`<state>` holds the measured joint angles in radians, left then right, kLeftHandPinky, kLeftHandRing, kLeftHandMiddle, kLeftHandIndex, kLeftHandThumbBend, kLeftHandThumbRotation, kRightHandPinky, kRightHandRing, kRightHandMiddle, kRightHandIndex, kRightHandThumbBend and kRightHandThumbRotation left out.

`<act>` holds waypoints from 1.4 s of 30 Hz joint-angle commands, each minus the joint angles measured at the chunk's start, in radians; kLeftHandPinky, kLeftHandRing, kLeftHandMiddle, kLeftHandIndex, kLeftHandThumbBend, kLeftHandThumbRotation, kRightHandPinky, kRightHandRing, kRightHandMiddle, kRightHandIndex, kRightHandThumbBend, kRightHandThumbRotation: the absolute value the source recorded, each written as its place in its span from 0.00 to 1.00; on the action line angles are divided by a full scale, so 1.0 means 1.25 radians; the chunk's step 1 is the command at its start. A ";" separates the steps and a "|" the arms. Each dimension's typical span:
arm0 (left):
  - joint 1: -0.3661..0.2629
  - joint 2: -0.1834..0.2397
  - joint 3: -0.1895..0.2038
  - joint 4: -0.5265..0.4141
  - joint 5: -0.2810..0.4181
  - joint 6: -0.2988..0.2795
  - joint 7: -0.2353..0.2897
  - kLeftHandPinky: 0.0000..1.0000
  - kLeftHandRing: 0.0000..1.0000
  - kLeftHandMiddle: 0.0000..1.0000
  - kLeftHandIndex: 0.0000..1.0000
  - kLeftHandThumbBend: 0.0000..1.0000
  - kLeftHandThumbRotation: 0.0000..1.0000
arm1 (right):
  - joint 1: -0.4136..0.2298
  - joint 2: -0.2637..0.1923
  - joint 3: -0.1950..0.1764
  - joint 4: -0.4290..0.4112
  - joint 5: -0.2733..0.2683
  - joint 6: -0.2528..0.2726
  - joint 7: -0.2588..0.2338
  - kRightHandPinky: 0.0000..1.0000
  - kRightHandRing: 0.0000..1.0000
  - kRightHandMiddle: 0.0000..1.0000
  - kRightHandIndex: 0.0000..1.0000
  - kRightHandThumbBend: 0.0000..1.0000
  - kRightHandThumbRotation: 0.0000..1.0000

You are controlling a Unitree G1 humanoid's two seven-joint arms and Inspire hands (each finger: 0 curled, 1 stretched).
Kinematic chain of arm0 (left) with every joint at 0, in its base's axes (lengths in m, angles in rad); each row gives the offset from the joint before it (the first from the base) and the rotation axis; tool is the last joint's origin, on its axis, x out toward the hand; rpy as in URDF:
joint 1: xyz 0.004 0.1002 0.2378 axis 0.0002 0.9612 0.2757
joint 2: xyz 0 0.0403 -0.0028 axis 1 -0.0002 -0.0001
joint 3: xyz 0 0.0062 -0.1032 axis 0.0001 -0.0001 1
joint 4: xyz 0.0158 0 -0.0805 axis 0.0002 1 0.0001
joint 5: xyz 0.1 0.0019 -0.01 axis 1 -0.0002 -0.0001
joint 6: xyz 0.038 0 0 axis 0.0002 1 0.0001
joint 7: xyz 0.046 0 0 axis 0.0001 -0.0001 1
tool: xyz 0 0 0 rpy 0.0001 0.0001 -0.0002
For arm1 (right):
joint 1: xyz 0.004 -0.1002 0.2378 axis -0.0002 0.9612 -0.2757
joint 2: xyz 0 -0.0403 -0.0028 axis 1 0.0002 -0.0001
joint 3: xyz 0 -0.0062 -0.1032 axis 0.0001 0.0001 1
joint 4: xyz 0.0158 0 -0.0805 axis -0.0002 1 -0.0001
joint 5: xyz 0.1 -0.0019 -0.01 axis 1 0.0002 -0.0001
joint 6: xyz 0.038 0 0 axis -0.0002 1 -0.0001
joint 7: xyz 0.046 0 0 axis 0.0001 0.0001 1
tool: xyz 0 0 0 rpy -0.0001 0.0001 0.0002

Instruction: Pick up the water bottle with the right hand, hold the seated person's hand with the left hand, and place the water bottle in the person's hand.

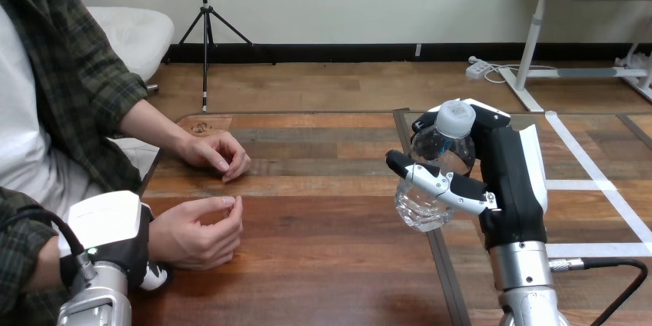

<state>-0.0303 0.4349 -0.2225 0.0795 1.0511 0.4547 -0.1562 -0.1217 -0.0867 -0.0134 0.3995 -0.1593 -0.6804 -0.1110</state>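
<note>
The fingers point(444, 185) of the right hand point(511, 180) are curling round the water bottle point(438, 149) and are clamping it tight. The bottle is clear, with a white cap point(455, 118) on top, and it is leaning a little. The hand is holding it over the right part of the worktop point(330, 264), well apart from the person. The silver right arm point(523, 280) is coming up from the bottom edge under it.

The left hand point(115, 245) is sitting at the bottom left, right up against the wrist of the person's near hand point(196, 230). I cannot tell if it is gripping that wrist or only touching it. The person's near hand is resting on the worktop, loosely curled. The person's far hand point(217, 153) is lying on the worktop too, a bit further up, near the first one but not touching it
</note>
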 commanded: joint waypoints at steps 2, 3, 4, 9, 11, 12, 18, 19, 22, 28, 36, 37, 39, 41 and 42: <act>0.003 -0.008 -0.019 0.031 -0.033 -0.005 -0.007 0.53 0.59 0.60 0.61 0.78 0.00 | -0.065 -0.010 -0.011 -0.029 0.002 -0.012 -0.006 0.36 0.39 0.42 0.42 0.69 0.00; 0.002 -0.008 -0.021 0.033 -0.034 -0.003 -0.010 0.52 0.58 0.59 0.61 0.78 0.00 | -0.065 -0.009 -0.011 -0.029 0.004 -0.012 -0.005 0.35 0.39 0.42 0.42 0.69 0.00; 0.001 -0.008 -0.023 0.034 -0.034 0.000 -0.012 0.52 0.58 0.59 0.61 0.78 0.00 | -0.065 -0.009 -0.011 -0.029 0.006 -0.012 -0.004 0.35 0.39 0.42 0.42 0.69 0.00; 0.001 -0.005 -0.027 0.038 -0.040 -0.001 -0.009 0.51 0.56 0.58 0.61 0.78 0.00 | -0.065 -0.009 -0.011 -0.029 0.001 -0.011 -0.007 0.35 0.39 0.42 0.42 0.69 0.00; 0.001 -0.005 -0.028 0.038 -0.042 -0.001 -0.008 0.50 0.56 0.58 0.60 0.78 0.00 | -0.065 -0.009 -0.011 -0.029 0.001 -0.011 -0.007 0.35 0.39 0.42 0.42 0.69 0.00; 0.002 -0.005 -0.028 0.039 -0.044 -0.004 -0.006 0.50 0.55 0.57 0.60 0.78 0.00 | -0.065 -0.009 -0.011 -0.029 0.001 -0.010 -0.006 0.35 0.39 0.42 0.42 0.69 0.00; 0.002 -0.006 -0.027 0.036 -0.058 -0.004 -0.016 0.49 0.54 0.56 0.57 0.77 0.00 | -0.065 -0.009 -0.011 -0.032 0.000 -0.007 -0.007 0.35 0.39 0.42 0.42 0.70 0.00; 0.002 -0.005 -0.027 0.036 -0.060 -0.006 -0.015 0.48 0.54 0.56 0.56 0.77 0.00 | -0.065 -0.008 -0.011 -0.032 0.000 -0.006 -0.008 0.35 0.39 0.42 0.42 0.70 0.00; 0.002 -0.003 -0.031 0.036 -0.061 -0.008 -0.016 0.48 0.53 0.55 0.55 0.77 0.00 | -0.064 -0.009 -0.012 -0.034 -0.003 -0.003 -0.010 0.35 0.39 0.42 0.42 0.70 0.00; 0.005 0.002 -0.031 0.031 -0.075 -0.020 -0.012 0.45 0.51 0.54 0.53 0.77 0.00 | -0.064 -0.010 -0.012 -0.034 -0.007 -0.004 -0.013 0.35 0.38 0.42 0.42 0.70 0.00; 0.003 0.001 -0.026 0.033 -0.090 -0.029 -0.014 0.40 0.47 0.51 0.50 0.76 0.00 | -0.065 -0.008 -0.013 -0.034 -0.004 -0.003 -0.012 0.35 0.38 0.42 0.42 0.71 0.00; 0.002 0.001 -0.025 0.034 -0.093 -0.031 -0.013 0.39 0.46 0.51 0.49 0.76 0.00 | -0.066 -0.007 -0.013 -0.034 -0.003 -0.003 -0.011 0.35 0.38 0.42 0.43 0.70 0.00; 0.001 0.002 -0.025 0.036 -0.095 -0.034 -0.012 0.38 0.45 0.50 0.49 0.75 0.00 | -0.066 -0.007 -0.013 -0.033 -0.005 -0.004 -0.012 0.35 0.38 0.42 0.43 0.70 0.00; 0.000 0.003 -0.026 0.037 -0.097 -0.035 -0.012 0.37 0.44 0.49 0.48 0.75 0.00 | -0.066 -0.008 -0.013 -0.033 -0.008 -0.003 -0.014 0.35 0.38 0.43 0.43 0.70 0.00; 0.002 0.004 -0.024 0.037 -0.102 -0.042 -0.005 0.37 0.44 0.49 0.47 0.74 0.00 | -0.067 -0.007 -0.013 -0.033 -0.008 -0.003 -0.015 0.35 0.38 0.43 0.43 0.70 0.00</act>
<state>-0.0373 0.4386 -0.2253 0.0801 0.9561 0.4206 -0.1474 -0.1217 -0.0865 -0.0151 0.3995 -0.1714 -0.6734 -0.1141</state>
